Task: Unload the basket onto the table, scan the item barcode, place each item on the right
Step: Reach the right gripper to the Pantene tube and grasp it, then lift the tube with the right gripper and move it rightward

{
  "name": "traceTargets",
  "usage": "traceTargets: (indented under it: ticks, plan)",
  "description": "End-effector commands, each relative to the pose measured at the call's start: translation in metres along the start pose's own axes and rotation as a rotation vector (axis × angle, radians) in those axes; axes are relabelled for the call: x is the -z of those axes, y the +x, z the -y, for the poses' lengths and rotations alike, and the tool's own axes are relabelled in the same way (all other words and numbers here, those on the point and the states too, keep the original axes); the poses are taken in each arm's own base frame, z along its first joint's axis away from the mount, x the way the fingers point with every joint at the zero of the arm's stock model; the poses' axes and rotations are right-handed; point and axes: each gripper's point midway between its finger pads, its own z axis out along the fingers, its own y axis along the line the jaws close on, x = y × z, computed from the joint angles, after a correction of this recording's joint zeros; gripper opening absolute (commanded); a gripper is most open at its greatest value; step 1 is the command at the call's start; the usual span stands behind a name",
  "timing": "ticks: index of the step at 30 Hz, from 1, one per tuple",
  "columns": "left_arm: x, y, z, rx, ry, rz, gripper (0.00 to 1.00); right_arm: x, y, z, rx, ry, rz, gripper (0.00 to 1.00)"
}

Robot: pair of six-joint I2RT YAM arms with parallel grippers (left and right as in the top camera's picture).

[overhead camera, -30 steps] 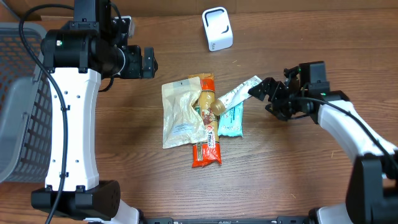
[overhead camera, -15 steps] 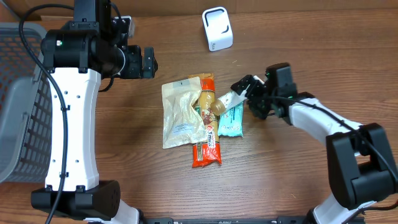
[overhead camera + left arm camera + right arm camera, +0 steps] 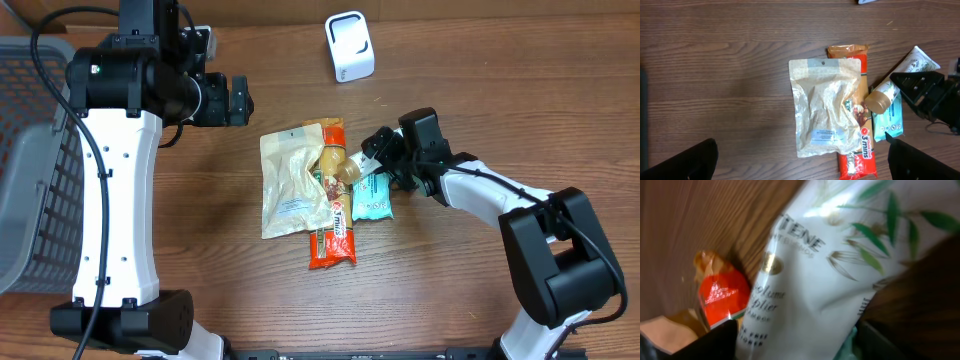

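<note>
A white shampoo tube (image 3: 366, 159) with a brown cap lies slanted across a teal packet (image 3: 372, 198), in a pile at the table's middle. My right gripper (image 3: 383, 158) straddles the tube's middle. In the right wrist view the tube (image 3: 815, 280) fills the space between the dark fingers (image 3: 710, 340), and a sliver of teal shows beside the right one. The gripper (image 3: 800, 342) is open around the tube, which rests on the pile. My left gripper (image 3: 240, 100) hangs open above the table's back left, nothing in it (image 3: 802, 167). No barcode shows.
A clear pouch (image 3: 290, 185) overlaps a red-orange snack packet (image 3: 333, 240) left of the tube. A white scanner (image 3: 349, 46) stands at the back centre. A grey wire basket (image 3: 30, 160) sits at the left edge.
My right arm has slid left along the tube, from its flat end toward the pile, and its fingers have drawn in around it. The left arm has not moved.
</note>
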Motion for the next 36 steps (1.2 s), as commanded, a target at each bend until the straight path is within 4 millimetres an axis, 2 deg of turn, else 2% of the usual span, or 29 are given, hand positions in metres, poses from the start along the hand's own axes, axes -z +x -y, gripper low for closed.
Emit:
traceTargets:
  ticks: [1,4,6,9,14,22,25,28,31,36]
  plan:
    - [0.0,-0.001,0.0,-0.025,-0.002,0.003,1.0,-0.012,0.002,0.019,0.029,0.063,0.001,0.56]
    - [0.0,-0.001,0.0,-0.025,-0.002,0.003,1.0,-0.012,0.004,0.018,0.061,0.059,-0.011,0.38]
    - [0.0,-0.001,0.0,-0.025,-0.002,0.003,1.0,-0.01,0.006,0.014,0.089,0.043,-0.024,0.32]
    - [0.0,-0.001,0.0,-0.025,-0.002,0.003,1.0,-0.002,0.004,0.004,0.137,0.008,-0.028,0.29]
    - [0.0,-0.001,0.0,-0.025,-0.002,0.003,1.0,0.033,-0.007,-0.024,0.267,-0.073,-0.005,0.27]
    - [0.0,-0.001,0.0,-0.025,-0.002,0.003,1.0,0.1,-0.014,-0.058,0.531,-0.045,0.009,0.11]
    - [0.0,-0.001,0.0,-0.025,-0.002,0.003,0.99,0.108,-0.023,-0.049,0.546,0.044,0.037,0.07]
    - [0.0,-0.001,0.0,-0.025,-0.002,0.002,1.0,0.119,-0.05,-0.019,0.546,0.27,0.16,0.04]
    - [0.0,-0.001,0.0,-0.025,-0.002,0.002,0.99,0.133,-0.067,0.001,0.578,0.466,0.282,0.04]
    - [0.0,-0.001,0.0,-0.025,-0.003,0.002,1.0,0.148,-0.074,0.006,0.795,0.641,0.346,0.04]
